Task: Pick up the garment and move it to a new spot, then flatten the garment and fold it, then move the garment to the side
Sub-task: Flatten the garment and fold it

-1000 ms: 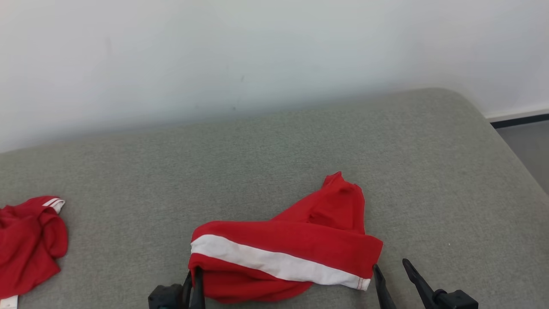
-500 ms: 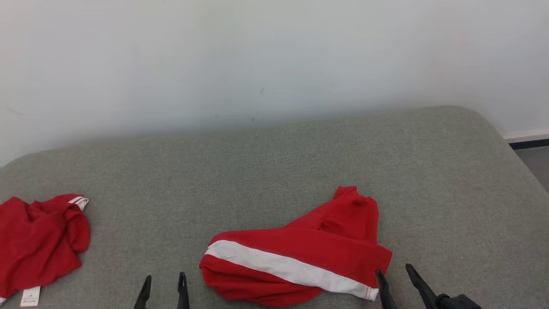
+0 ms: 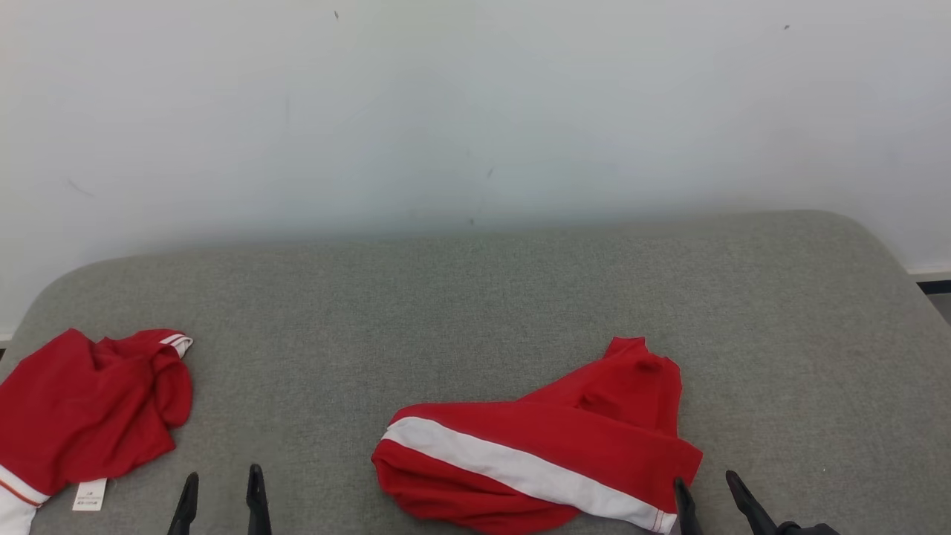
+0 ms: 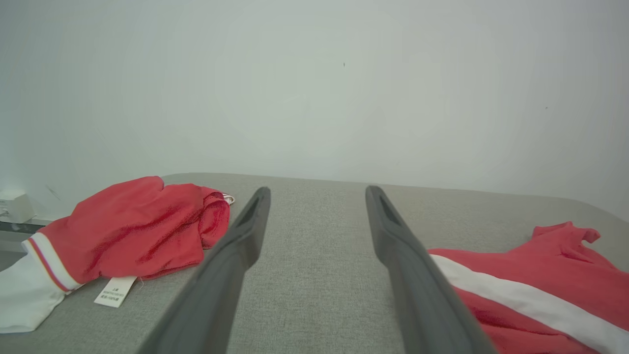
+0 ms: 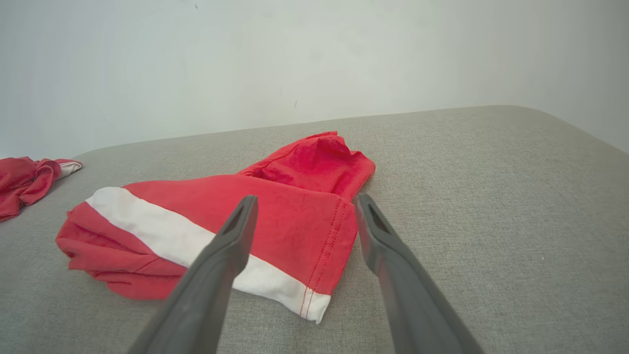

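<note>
Left pincer (image 3: 222, 475) stands wide open with nothing between its fingers, over the bare grey surface (image 3: 475, 297) between the two red pieces. Right pincer (image 3: 704, 481) is open as well and grips nothing. Its fingers sit at the hemmed right corner of the garment (image 3: 542, 446), and whether they touch the cloth cannot be told. The garment, red with a white band, lies loosely folded near the surface's front middle, with one bunched end pointing toward the white wall (image 3: 475, 111). Well apart, at the left edge, lies a crumpled red cloth (image 3: 89, 409) with a white label (image 3: 89, 494).
</note>
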### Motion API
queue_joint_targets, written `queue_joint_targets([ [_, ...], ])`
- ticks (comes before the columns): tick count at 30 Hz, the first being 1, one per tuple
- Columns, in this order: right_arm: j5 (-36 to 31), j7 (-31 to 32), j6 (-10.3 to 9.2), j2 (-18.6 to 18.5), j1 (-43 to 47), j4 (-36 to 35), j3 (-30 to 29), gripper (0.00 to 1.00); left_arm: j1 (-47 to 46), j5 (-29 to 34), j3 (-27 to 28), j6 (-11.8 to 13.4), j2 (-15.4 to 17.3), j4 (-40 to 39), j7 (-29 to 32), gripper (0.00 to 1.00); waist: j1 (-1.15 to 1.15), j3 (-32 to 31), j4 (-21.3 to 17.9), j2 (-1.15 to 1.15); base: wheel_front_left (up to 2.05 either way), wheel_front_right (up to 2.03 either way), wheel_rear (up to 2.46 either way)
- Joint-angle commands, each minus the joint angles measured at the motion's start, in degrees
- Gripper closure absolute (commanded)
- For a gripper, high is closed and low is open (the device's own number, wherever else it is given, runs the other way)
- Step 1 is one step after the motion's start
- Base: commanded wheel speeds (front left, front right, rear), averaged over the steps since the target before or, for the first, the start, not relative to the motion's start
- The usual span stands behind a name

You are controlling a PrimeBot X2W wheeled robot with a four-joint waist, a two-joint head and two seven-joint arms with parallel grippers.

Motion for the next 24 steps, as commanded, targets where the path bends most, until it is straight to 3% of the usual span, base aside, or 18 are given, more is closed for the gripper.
queue_joint_targets([
  [1, 0.35, -0.35, -0.13, 0.02, 0.67, 0.27, -0.55, 0.0, 1.42, 0.43, 1.47, -1.2, -0.65, -0.17, -0.2, 0.0, 0.0, -0.56, 0.44, 0.0, 0.0, 0.0, 0.0],
  [7, 0.34, -0.87, -0.13, 0.3, 2.01, 1.63, -2.48, 0.0, 3.99, 1.07, 5.84, -6.08, -1.67, 3.21, -0.2, 0.0, 0.0, -1.76, 0.76, 0.0, 0.0, 0.0, 0.0],
  [10, 0.59, -0.71, -0.13, 0.42, 2.62, 2.15, -2.75, 0.0, 4.61, 1.29, 7.13, -7.07, -1.79, 5.33, -0.21, 0.0, 0.0, -2.05, 0.84, 0.0, 0.0, 0.0, 0.0],
  [24, 2.67, 0.95, -0.13, 0.75, 1.67, 2.9, -3.11, 0.0, 4.15, 2.19, 7.02, -8.07, -2.07, 6.0, -0.2, 0.0, 0.0, -1.85, 1.48, 0.0, 0.0, 0.0, 0.0],
])
